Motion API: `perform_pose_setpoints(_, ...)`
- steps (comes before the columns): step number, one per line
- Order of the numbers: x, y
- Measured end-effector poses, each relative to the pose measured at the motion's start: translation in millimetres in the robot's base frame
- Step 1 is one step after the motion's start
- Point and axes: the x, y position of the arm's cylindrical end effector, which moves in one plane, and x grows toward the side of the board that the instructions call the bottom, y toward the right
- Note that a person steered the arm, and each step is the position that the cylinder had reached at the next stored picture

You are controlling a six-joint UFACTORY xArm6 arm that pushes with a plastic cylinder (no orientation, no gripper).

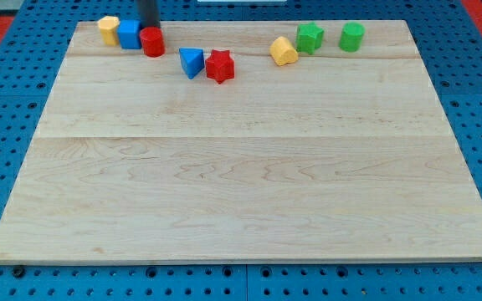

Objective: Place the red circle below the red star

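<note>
The red circle [152, 42] stands near the view's top left, touching the blue cube [130, 34] on its left. The red star [219, 66] lies to the right of and a little lower than the circle, next to the blue triangle [191, 62]. My rod comes down from the view's top edge, and my tip [149, 28] sits right behind the red circle, at its upper edge. The tip's very end is partly hidden by the circle.
A yellow block [108, 29] sits left of the blue cube. A yellow block [284, 51], a green star-like block [310, 38] and a green cylinder [351, 37] stand at the top right. The wooden board [241, 192] lies on a blue pegboard.
</note>
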Motion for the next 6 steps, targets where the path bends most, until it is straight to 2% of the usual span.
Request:
perform_pose_setpoints(1,41,12)
perform_pose_setpoints(3,66,51)
perform_pose_setpoints(4,85,53)
perform_pose_setpoints(5,77,3)
perform_pose_setpoints(6,101,17)
